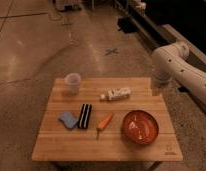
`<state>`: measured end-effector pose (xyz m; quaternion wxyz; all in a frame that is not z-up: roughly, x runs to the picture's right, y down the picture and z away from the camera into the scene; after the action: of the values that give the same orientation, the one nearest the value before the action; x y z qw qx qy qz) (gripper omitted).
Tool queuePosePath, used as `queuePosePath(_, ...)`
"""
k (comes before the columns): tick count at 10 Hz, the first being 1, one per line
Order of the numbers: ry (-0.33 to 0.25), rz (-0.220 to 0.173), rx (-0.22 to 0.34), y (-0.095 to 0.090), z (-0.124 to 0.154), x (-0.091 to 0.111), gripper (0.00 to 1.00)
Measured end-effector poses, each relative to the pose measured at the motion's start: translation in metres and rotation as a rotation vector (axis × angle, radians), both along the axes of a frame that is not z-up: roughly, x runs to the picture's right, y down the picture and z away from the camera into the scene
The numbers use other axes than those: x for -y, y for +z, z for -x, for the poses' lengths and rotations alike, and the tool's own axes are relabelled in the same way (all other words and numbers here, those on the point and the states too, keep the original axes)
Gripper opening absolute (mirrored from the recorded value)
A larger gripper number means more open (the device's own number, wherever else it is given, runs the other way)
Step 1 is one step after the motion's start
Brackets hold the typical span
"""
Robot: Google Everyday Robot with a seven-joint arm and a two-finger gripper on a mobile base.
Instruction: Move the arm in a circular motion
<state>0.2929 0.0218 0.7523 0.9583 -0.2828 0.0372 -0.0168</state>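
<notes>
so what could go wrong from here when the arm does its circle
1. The gripper hangs by the far right corner of the low wooden table. A low or wide circle by the white glossy arm could clip that edge.
2. The white bottle lying on its side is the nearest object and may roll if nudged.
3. The round orange bowl sits on the same side, possibly within an inward sweep.

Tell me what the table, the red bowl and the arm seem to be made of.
The table looks like wood: pale matte planks with visible seams. The red bowl is likely plastic or glazed ceramic, given its glossy highlights. The arm has a hard white shell, probably plastic, with a smooth sheen. Its pincer hangs by the table's far right corner.
</notes>
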Motion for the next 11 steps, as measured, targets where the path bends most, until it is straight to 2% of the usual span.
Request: queuePosePath(11,-0.068,-0.002,0.008,0.041,0.041,0.038,0.46)
